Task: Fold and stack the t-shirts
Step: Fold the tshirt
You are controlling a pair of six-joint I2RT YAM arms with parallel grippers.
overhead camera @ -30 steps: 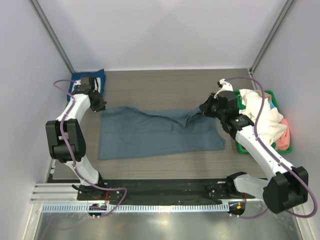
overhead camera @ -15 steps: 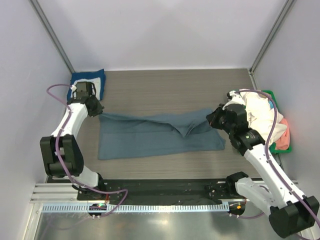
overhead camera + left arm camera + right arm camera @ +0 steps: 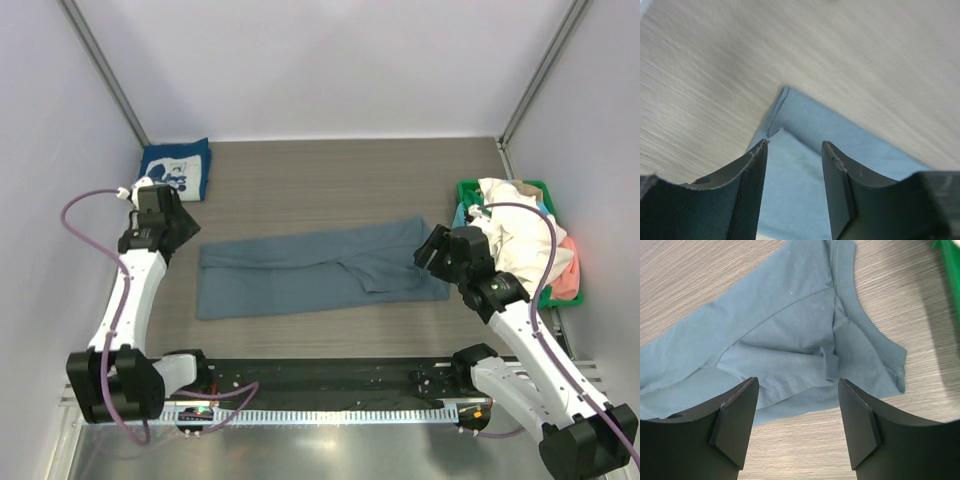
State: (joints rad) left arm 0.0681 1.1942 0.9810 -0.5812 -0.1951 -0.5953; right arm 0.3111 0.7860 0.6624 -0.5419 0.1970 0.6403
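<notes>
A slate-blue t-shirt (image 3: 300, 275) lies on the wooden table as a long folded band, its collar end to the right. My left gripper (image 3: 176, 228) hovers just off the shirt's left far corner, open with nothing in it. In the left wrist view that gripper (image 3: 794, 145) is over the shirt's corner (image 3: 790, 165). My right gripper (image 3: 430, 250) hangs at the shirt's right end, also open and empty. In the right wrist view it (image 3: 797, 381) is above the shirt's near edge, and the blue cloth (image 3: 785, 325) is creased there. A folded navy t-shirt (image 3: 176, 170) with a white print lies at the back left.
A green basket (image 3: 468, 190) stands at the right edge of the table, heaped with white, cream and pink t-shirts (image 3: 525, 235). Its green rim (image 3: 950, 252) shows in the right wrist view. Grey walls close in on both sides and the back.
Both grippers have opened and let go of the blue t-shirt, then drawn back toward the near side. The shirt's far edge now lies folded over, leaving a narrower band.
</notes>
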